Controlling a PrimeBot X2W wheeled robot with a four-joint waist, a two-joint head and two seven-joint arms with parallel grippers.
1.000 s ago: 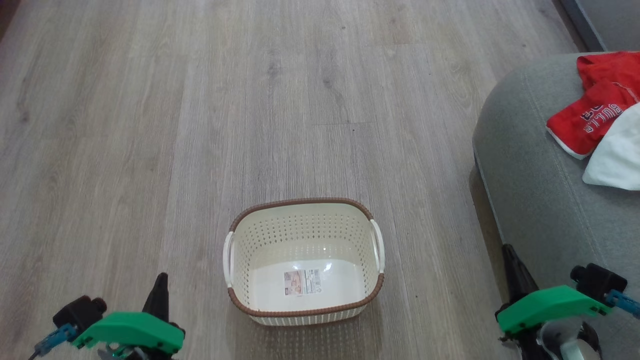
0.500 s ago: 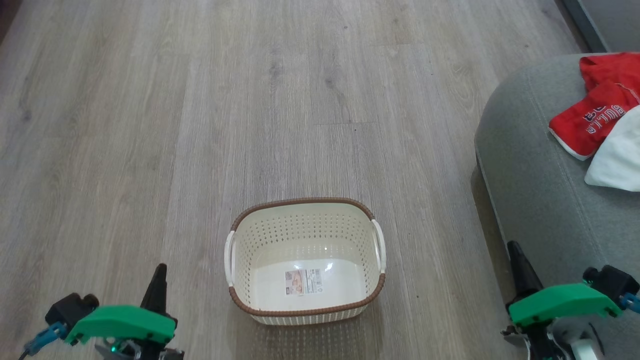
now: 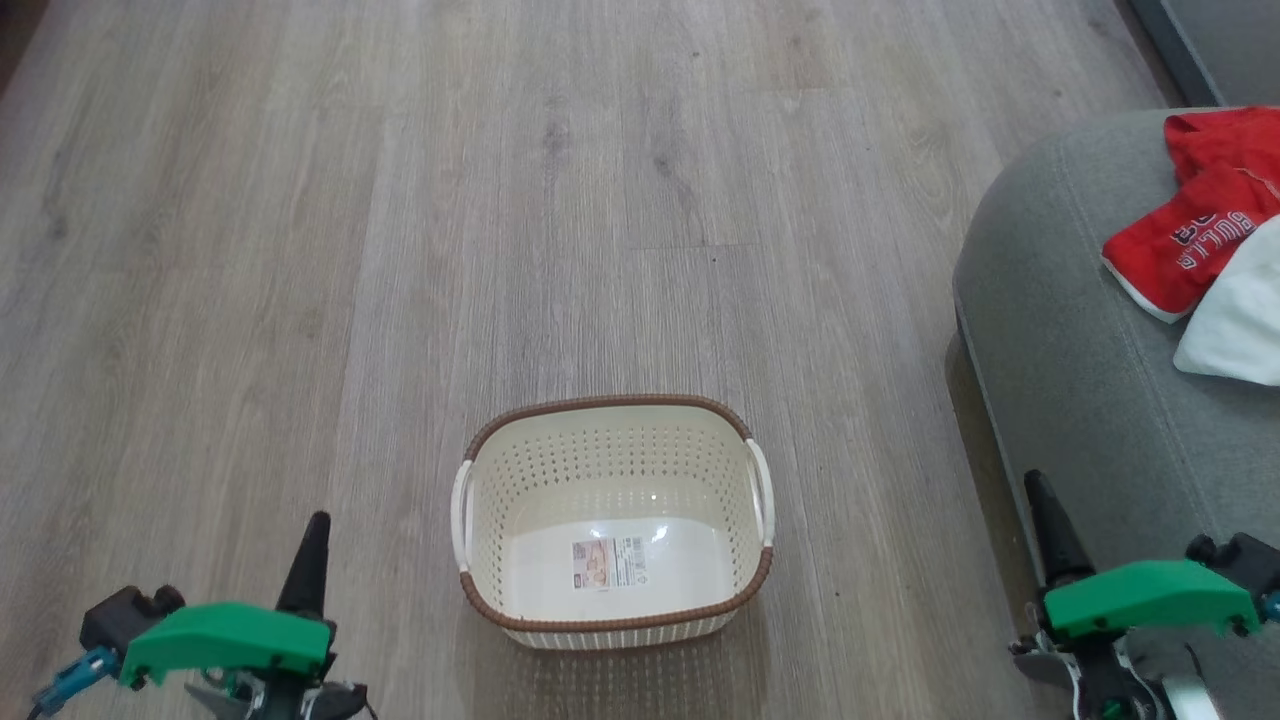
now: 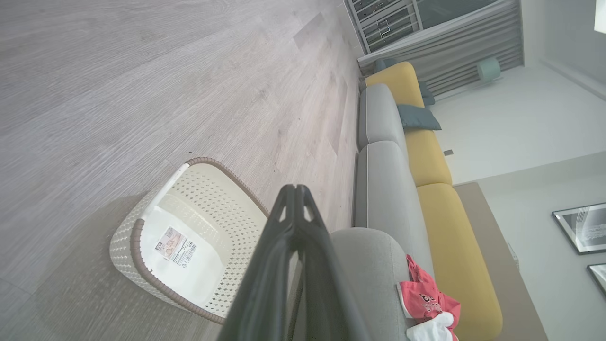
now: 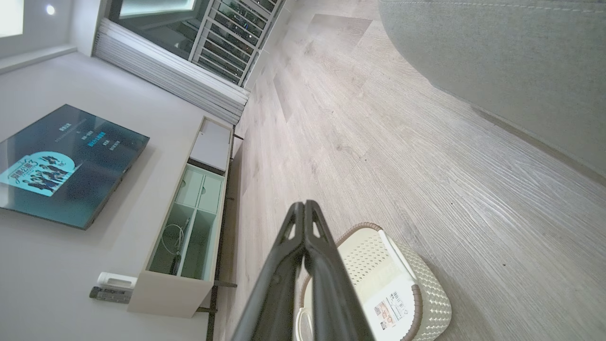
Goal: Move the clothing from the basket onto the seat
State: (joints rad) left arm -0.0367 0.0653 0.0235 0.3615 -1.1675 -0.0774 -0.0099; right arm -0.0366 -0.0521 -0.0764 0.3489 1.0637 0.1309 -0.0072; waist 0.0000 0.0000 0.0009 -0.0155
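Cut off by the head view's 3 o'clock edge: red clothing (image 3: 1185,240) with white "BULLS" lettering, heaped on the grey seat (image 3: 1060,330). At 6 o'clock, upright on the pale wood-plank floor (image 3: 400,250), the cream basket (image 3: 610,403), label sticker (image 3: 607,562) on its bottom, print too small to read. Left fingers (image 4: 279,237) and right fingers (image 5: 289,246) pressed tip to tip, gripping nothing. Wall-mounted screen (image 5: 61,163) in the right wrist view, its text blurred.

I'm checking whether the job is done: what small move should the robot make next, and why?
Likely just stop, arms low: the basket holds nothing but its label sticker, the red clothing lies on the grey seat, and the left tool and right tool are shut, gripping nothing.
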